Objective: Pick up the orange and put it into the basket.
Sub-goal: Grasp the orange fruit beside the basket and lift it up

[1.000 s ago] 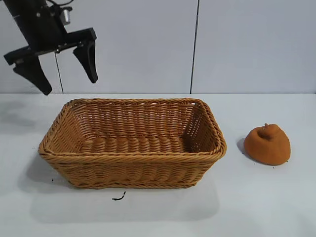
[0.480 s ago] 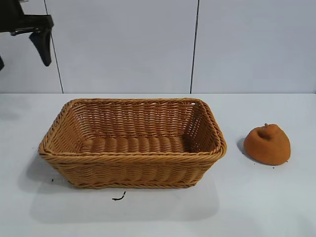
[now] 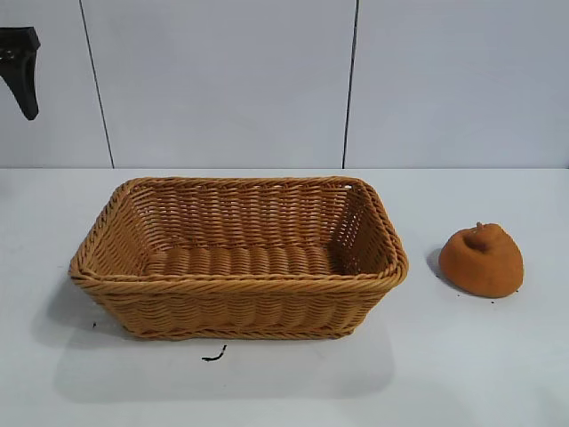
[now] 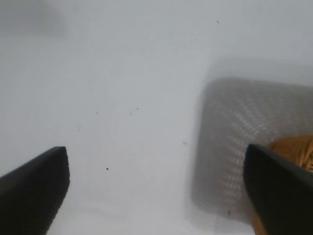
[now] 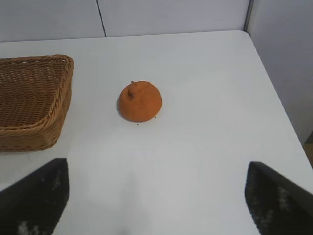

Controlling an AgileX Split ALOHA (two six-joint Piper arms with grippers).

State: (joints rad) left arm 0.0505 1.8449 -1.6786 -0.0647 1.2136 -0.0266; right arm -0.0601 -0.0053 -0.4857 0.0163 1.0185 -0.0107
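Exterior view: orange (image 3: 481, 261) sits on the white table (image 3: 462, 374), to the right of the basket (image 3: 238, 258), apart from it with a strip of bare table between. It rests on its flat base, dome up, small stem nub at the top leaning slightly toward the basket side. Outline is a bit wider than tall, so the long axis runs roughly left-right, parallel to the table's front edge. A few dark specks lie on the table at its base.

No gripper touches it. Right gripper (image 5: 156, 198) in the right wrist view: both fingers sit at the frame's lower corners, spread wide, nothing between them. The orange (image 5: 141, 101) lies well ahead of those fingers, roughly on the centre line of the gap, with open table between. The basket's corner (image 5: 34, 98) shows off to one side of the orange.

Left gripper (image 3: 20, 67): only one dark finger is visible at the far upper left edge of the exterior view, high above the table and well away from the orange, on the opposite side of the basket. Left wrist view shows its fingers (image 4: 34, 188) wide apart, holding nothing, looking down at bare table with the basket's shadow and a sliver of wicker rim (image 4: 296, 149) next to one finger.

Basket: long axis left-right, upright, nothing visible inside. Small black mark (image 3: 213, 356) on the table in front of it.
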